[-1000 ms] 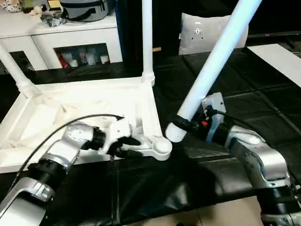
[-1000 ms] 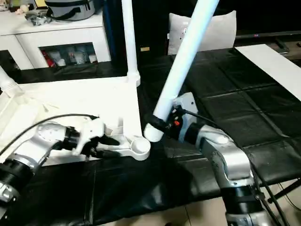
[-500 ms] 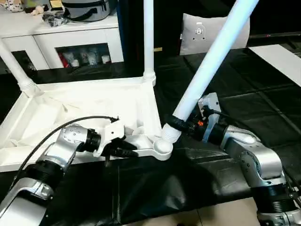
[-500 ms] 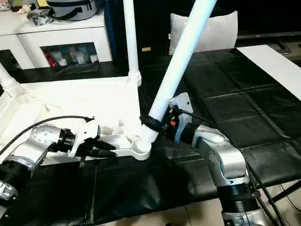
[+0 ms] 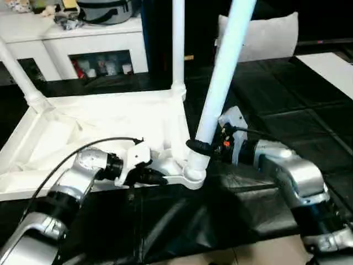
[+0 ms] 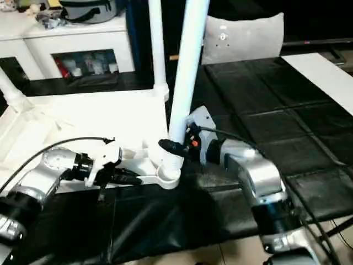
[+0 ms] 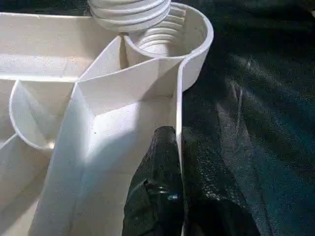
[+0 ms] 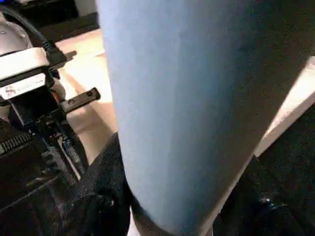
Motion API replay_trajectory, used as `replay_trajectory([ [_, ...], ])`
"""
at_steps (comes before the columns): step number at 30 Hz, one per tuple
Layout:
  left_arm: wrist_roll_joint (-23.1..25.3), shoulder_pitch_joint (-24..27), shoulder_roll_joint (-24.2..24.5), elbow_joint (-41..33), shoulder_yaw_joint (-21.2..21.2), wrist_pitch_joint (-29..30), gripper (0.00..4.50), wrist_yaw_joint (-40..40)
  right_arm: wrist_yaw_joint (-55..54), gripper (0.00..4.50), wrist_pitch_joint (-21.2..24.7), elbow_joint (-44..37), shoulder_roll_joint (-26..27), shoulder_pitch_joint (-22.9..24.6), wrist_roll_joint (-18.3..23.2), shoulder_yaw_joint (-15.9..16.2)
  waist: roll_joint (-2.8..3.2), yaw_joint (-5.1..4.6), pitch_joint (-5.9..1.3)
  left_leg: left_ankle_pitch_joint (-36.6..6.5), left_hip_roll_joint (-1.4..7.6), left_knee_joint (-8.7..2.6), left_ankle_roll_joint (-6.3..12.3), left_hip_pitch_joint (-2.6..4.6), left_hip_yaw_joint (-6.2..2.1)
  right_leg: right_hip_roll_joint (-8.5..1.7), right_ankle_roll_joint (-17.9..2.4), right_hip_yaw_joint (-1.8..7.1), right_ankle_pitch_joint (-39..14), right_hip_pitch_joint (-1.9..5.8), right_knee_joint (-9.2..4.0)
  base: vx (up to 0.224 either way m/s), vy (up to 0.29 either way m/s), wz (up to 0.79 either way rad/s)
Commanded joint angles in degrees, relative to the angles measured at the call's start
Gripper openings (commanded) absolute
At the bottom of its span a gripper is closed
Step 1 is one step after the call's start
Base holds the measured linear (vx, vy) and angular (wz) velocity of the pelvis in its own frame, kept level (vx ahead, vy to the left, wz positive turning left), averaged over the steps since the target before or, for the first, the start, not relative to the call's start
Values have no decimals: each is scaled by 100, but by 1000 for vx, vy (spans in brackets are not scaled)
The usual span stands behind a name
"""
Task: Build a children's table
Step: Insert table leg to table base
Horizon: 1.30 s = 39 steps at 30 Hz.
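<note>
Leg [image 5: 223, 72] now upright over corner socket [image 5: 194, 172]

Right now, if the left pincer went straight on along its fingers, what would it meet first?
Probably the corner socket of the tabletop, over which the threaded end of the leg held by the right pincer hangs. The left pincer, clamped on the tabletop's rim wall, points along that rim toward the socket.

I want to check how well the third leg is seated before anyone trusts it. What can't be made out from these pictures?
- How deep the leg will sit in the corner socket: the left wrist view shows its threaded end still above it.
- The leg's upper end: cut off by the head views' top edge.
- The right gripper fingers' contact: the leg hides it in the right wrist view.
</note>
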Motion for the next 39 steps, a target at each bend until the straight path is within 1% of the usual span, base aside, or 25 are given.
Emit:
replay_trajectory([
  [1,-145,168,-125,-276,48,142,0,114,97,186,72,61,-44,5,-63,165,-52,13,-437,-260,80,-407,349,-51,95,-381,-131,391,-1910,428,-330,0,0,0],
  [2,-142,233,-138,-402,58,203,0,171,106,186,36,81,-32,-8,-59,162,-76,12,-433,-252,76,-409,359,-54,100,-373,-132,393,-1919,424,-336,0,0,0],
  [3,-106,331,-154,-619,66,357,0,283,156,186,20,102,-22,-36,-45,173,-65,15,-431,-254,80,-413,350,-54,98,-379,-153,395,-1924,427,-327,0,0,0],
  [4,-44,373,-154,-723,50,433,0,366,199,186,25,94,-27,-43,-43,196,-102,13,-429,-271,87,-417,351,-54,102,-380,-158,396,-1943,429,-320,0,0,0],
  [5,52,395,-162,-792,36,578,0,523,239,186,52,67,-26,-41,-21,211,-86,10,-419,-308,79,-417,355,-52,111,-377,-143,397,-2030,427,-340,0,0,0],
  [6,52,395,-162,-792,36,578,0,523,239,186,52,67,-26,-41,-21,211,-88,10,-413,-323,58,-412,366,-49,116,-368,-101,388,-2115,423,-362,0,0,0],
  [7,134,404,-189,-831,42,680,0,697,266,186,84,28,-30,-33,2,219,-117,4,-412,-341,60,-416,365,-50,122,-365,-84,390,-2146,426,-370,0,0,0],
  [8,184,409,-235,-865,80,739,0,866,281,186,95,-12,-42,-30,9,222,-108,9,-407,-363,58,-417,364,-45,119,-365,-70,382,-2192,423,-374,0,0,0],
  [10,202,393,-356,-913,205,896,0,1213,304,186,151,-94,-87,-41,62,163,-112,-8,-380,-559,27,-409,336,-31,136,-349,85,345,-2545,413,-452,0,0,0],
  [12,250,375,-393,-979,247,1023,0,1410,334,186,174,-130,-151,-69,107,80,-121,-13,-375,-637,11,-406,324,-24,138,-343,180,326,-2695,412,-484,0,0,0],
  [13,283,374,-385,-1050,250,1092,0,1470,362,186,195,-161,-204,-80,142,26,-129,-20,-377,-706,-17,-392,325,-20,144,-330,322,296,-2843,407,-522,0,0,0],
  [15,254,402,-376,-1224,255,1171,0,1424,461,186,232,-175,-302,-78,166,-8,-134,-52,-384,-736,-19,-388,346,-39,134,-324,431,277,-2844,422,-538,0,0,0],
  [17,220,414,-380,-1291,259,1195,0,1383,520,186,231,-164,-360,-68,151,2,-141,-85,-384,-752,-39,-375,381,-34,138,-315,467,268,-2863,405,-555,0,0,0],
  [18,219,416,-380,-1297,258,1190,0,1376,524,186,228,-160,-364,-67,146,4,-141,-102,-387,-709,-46,-374,408,-46,136,-308,451,267,-2827,404,-549,0,0,0],
  [19,196,475,-374,-1412,226,1034,0,1219,558,186,177,-66,-418,-44,66,32,-118,-119,-397,-682,-38,-374,425,-49,127,-310,409,270,-2763,406,-541,0,0,0],
  [20,196,475,-374,-1412,226,1034,0,1219,558,186,177,-66,-418,-44,66,32,-118,-119,-397,-682,-38,-374,425,-49,127,-310,409,270,-2763,406,-541,0,0,0],
  [21,215,548,-329,-1509,142,920,0,1066,524,186,116,70,-378,-45,15,33,-104,-128,-403,-631,-21,-381,441,-55,115,-314,335,282,-2646,411,-518,0,0,0],
  [27,205,571,-308,-1568,84,885,0,994,454,186,-25,360,-212,-74,-11,121,-115,-121,-419,-455,0,-389,481,-65,117,-325,113,320,-2382,420,-450,0,0,0],
  [29,214,564,-298,-1580,57,877,0,935,466,186,-50,478,-151,-109,-29,147,-127,-119,-414,-445,2,-395,475,-60,120,-326,85,329,-2396,417,-445,0,0,0],
  [30,223,552,-295,-1575,43,864,0,915,497,186,-76,580,-121,-149,-64,188,-117,-119,-412,-460,3,-395,471,-55,122,-330,73,328,-2420,414,-443,0,0,0],
  [33,225,539,-301,-1571,61,842,0,902,581,186,-119,749,-96,-228,-128,290,-119,-140,-403,-535,2,-397,456,-54,121,-326,93,319,-2483,415,-456,0,0,0],
  [34,227,527,-306,-1555,65,828,0,891,594,186,-148,808,-90,-254,-152,311,-133,-148,-403,-534,-5,-396,460,-58,124,-329,93,320,-2488,420,-455,0,0,0],
  [36,241,502,-306,-1524,50,778,0,854,620,186,-184,910,-78,-292,-180,329,-123,-149,-401,-541,-1,-396,463,-51,125,-333,98,324,-2517,414,-465,0,0,0],
  [38,265,482,-296,-1499,31,734,0,827,657,186,-291,1060,-81,-327,-244,355,-131,-153,-407,-523,10,-399,459,-54,121,-336,79,331,-2466,417,-452,0,0,0],
  [39,261,478,-298,-1494,41,723,0,832,657,186,-312,1124,-63,-323,-215,307,-130,-155,-408,-520,11,-399,461,-53,122,-335,68,331,-2453,416,-446,0,0,0],
])
